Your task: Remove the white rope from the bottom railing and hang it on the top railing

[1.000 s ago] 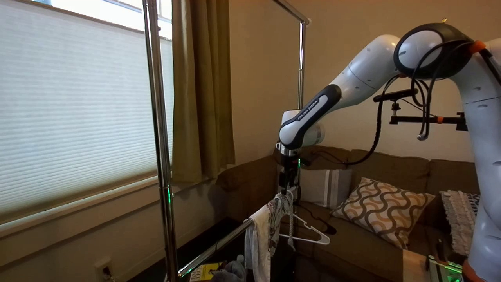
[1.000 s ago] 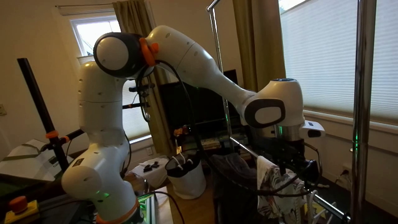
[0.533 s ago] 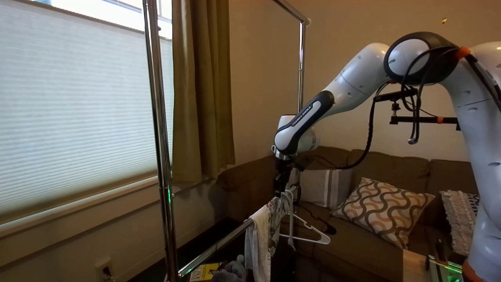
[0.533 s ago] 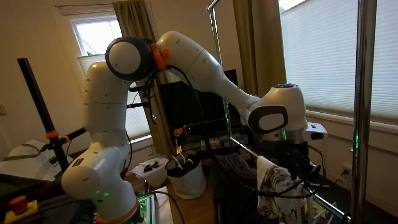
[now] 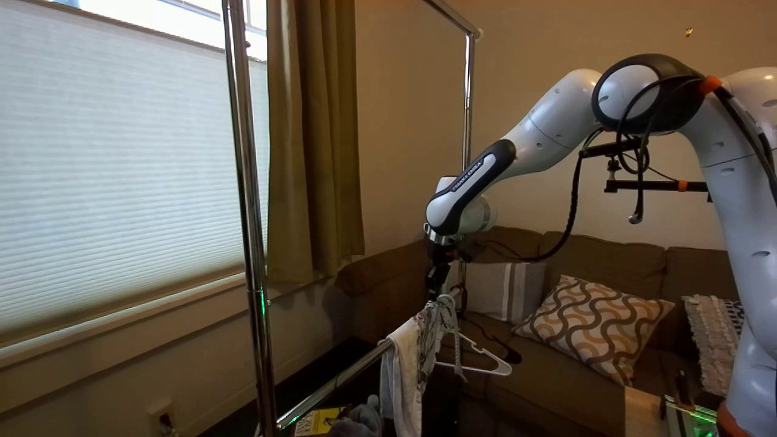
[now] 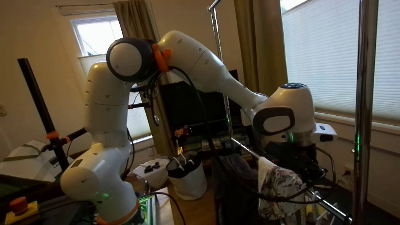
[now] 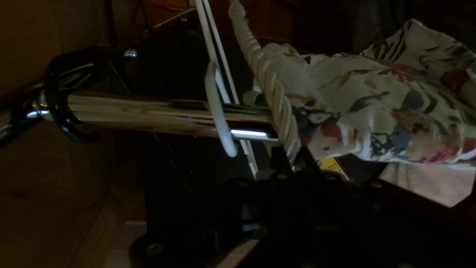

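Top railing (image 5: 450,17): destination, partly in view.
Bottom railing (image 7: 160,113): bears the white rope (image 7: 273,85), floral cloth (image 7: 386,111) and white hanger (image 7: 217,111).
Gripper (image 7: 293,159): closed, pinching the white rope.
White rope: lies over the bottom railing, against the cloth's edge; probably light, limp and durable; twisted strands should resist slipping.
Hold point: firm pinch near the bend over the railing; loose ends may snag the cloth.

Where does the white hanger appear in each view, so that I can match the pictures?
In an exterior view: white hanger, below and right of centre.
In an exterior view: white hanger, low at the right.
In the wrist view: white hanger, left of centre, hooked over the bottom railing.
Shared landmark: floral cloth, on the same railing.
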Controlling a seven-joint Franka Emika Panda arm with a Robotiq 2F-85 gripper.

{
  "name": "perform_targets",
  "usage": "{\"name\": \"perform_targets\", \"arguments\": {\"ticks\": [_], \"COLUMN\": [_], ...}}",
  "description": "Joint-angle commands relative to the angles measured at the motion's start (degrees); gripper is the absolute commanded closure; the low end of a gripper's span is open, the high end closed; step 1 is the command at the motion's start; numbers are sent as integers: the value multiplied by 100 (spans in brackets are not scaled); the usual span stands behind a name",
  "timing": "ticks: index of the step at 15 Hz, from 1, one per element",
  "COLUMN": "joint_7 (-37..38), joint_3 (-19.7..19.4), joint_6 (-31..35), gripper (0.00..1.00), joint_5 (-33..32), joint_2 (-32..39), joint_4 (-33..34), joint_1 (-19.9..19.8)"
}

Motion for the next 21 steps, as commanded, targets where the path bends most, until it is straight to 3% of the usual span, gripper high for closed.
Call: {"name": "perform_targets", "arguments": {"ticks": [1,2,3,5,8,15,21], "joint_7": [-186,-191,-193,-208,-282,-686,-2037], "joint_3": [82,83,83,81,119,271,404], "joint_6": [-267,-310,-342,-387,-384,-117,-40], "gripper": [76,67,64,84,100,97,97], "joint_5": [118,107,87,67,128,452,1524], "joint_2": [179,204,224,253,153,-374,-1318], "joint_4": [157,171,183,209,118,-207,-842], "joint_1": [-151,-151,-146,-148,-187,-292,-262]}}
